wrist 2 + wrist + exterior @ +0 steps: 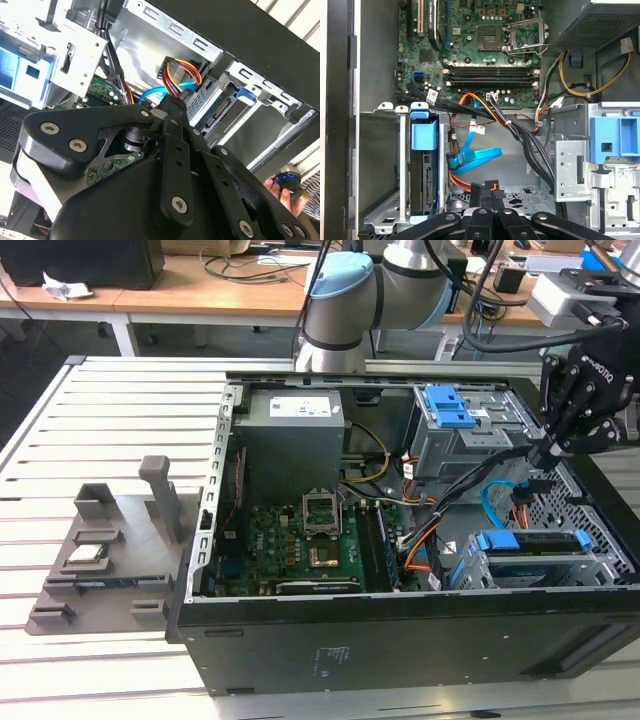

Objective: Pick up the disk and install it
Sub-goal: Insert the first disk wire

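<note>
The hand (pixel 548 452), fingers together on nothing, hangs at right above the disk (pixel 532 542) seated in its cage; judged: press squarely.

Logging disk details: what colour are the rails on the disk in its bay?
Blue rails on the disk, clearest in the exterior view.

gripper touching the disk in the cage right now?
Apart. In the exterior view the gripper hangs above the cables, and a clear gap separates it from the disk seated in the drive cage.
</note>
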